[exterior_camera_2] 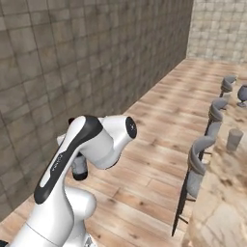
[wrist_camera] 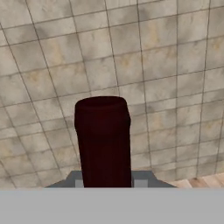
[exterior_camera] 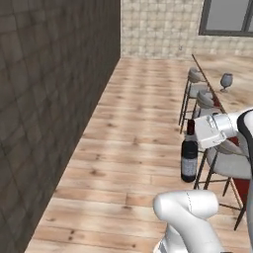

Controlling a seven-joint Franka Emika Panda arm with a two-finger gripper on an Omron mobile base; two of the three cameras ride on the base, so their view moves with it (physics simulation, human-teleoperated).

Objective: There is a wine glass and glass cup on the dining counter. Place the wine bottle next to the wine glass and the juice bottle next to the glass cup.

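My gripper is clenched on the neck of the wine bottle, which hangs upright in the air over the wooden floor, clear of the boards, just beside the nearest stool; in the hand view the bottle's dark red capsule rises straight up between my finger tips, with the tiled wall behind it; the bottle's dark body and small pale label show below my hand in the left base view; the counter runs along the right, its stools lined up against its edge; on it, well apart from the bottle and farther along, stands the wine glass, upright on its stem; in the right base view the cup stands on the marbled top, nearer to me than the wine glass, which sits at the frame's right edge; the two are well apart from each other; the bottle is not yet on the counter; a dark brick wall closes the left side, and a window sits in the far wall above the counter's end.
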